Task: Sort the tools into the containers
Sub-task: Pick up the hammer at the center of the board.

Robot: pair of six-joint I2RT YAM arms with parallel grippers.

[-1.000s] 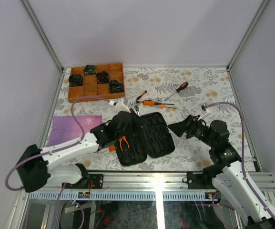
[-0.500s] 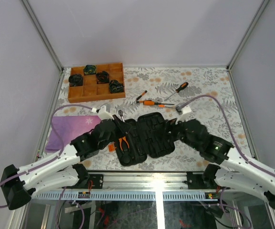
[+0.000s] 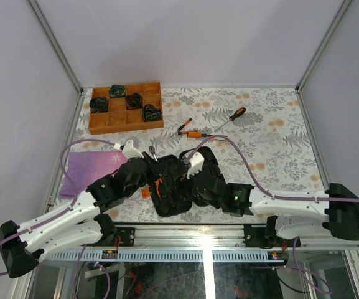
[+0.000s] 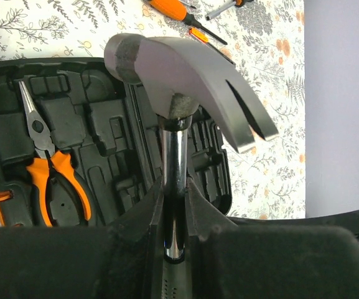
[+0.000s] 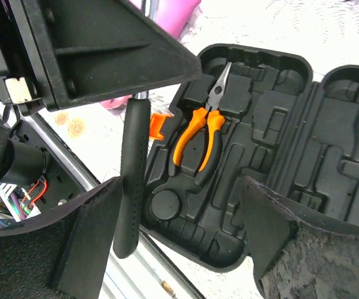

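Observation:
The black tool case lies open at the table's near middle, with orange-handled pliers in a slot of its left half. My left gripper is shut on the steel shaft of the black-handled hammer and holds it above the case, head up. The pliers lie below it. My right gripper is open over the case. The hammer's black handle hangs beside its left finger. Three screwdrivers lie on the cloth beyond the case.
A brown wooden compartment tray with dark items stands at the back left. A purple cloth lies left of the case. The case's orange latch points to the left. Both arms crowd over the case.
My right arm has swung left from the right side to over the case, beside the hammer's handle. My left arm has moved left with the hammer.

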